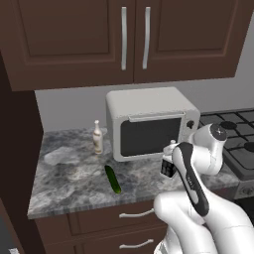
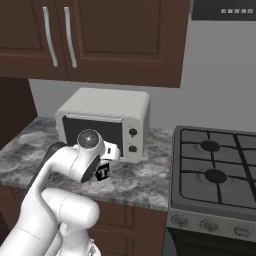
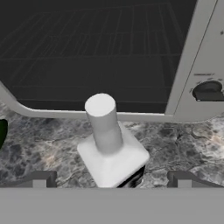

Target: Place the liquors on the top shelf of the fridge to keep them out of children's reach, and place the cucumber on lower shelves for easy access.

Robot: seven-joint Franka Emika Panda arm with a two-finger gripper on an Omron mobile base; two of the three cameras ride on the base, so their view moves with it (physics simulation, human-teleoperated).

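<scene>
Hand view: gripper spread wide, tips either side of the squat bottle, not clamped. Bottle stands on the counter just before the microwave. Slim bottle and cucumber wait to the left. Step: first pickup. Next, likely lower slightly, close on the bottle's neck, lift.

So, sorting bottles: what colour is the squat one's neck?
White, clearest in the hand view: squat bottle.
</scene>
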